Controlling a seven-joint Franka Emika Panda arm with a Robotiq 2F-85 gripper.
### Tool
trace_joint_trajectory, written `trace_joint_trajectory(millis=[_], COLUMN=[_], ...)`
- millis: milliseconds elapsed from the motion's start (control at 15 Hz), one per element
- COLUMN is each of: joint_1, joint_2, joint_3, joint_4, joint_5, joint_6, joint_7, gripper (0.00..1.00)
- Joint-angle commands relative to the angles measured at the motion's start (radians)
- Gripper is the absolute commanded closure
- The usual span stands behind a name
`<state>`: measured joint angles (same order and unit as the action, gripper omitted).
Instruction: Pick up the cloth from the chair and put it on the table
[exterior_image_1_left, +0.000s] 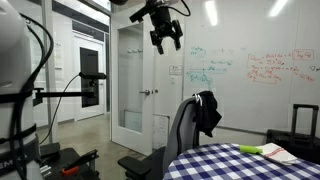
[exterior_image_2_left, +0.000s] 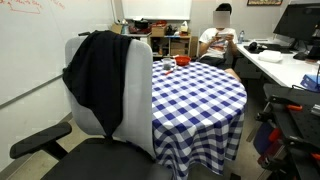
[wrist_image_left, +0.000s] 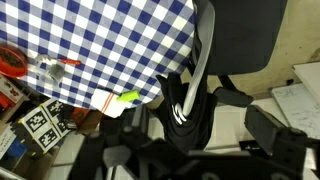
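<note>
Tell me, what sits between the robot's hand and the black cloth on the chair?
Nothing. In an exterior view the gripper hangs high above the cloth, with only open air between them.

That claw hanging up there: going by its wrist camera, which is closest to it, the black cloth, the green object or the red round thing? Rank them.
From the gripper:
1. Black cloth, draped on the chair, almost directly beneath.
2. Green object, at the near edge of the table.
3. Red round object, farther across the table, at the picture's left edge.
</note>
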<state>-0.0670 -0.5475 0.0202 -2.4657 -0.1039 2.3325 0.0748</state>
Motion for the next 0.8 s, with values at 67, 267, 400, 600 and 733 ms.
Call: trace_joint_trajectory(millis=[67, 267, 400, 600, 733], joint_1=[-0.043, -0.056, -0.063, -0.07, -0.059], joint_2=[0.273, 0.413, 0.501, 0.615, 0.688], joint_3=[0.057, 0.056, 0.05, 0.046, 0.035], joint_4=[0.196, 0.304, 0.363, 0.441, 0.494], joint_5=[-0.031, -0.035, -0.078, -0.164, -0.219], joint_6=[0.169, 0.258, 0.329, 0.395, 0.412], joint_7=[0.171, 0.288, 0.363, 0.47, 0.533], gripper=[0.0, 0.0, 0.0, 0.0, 0.0])
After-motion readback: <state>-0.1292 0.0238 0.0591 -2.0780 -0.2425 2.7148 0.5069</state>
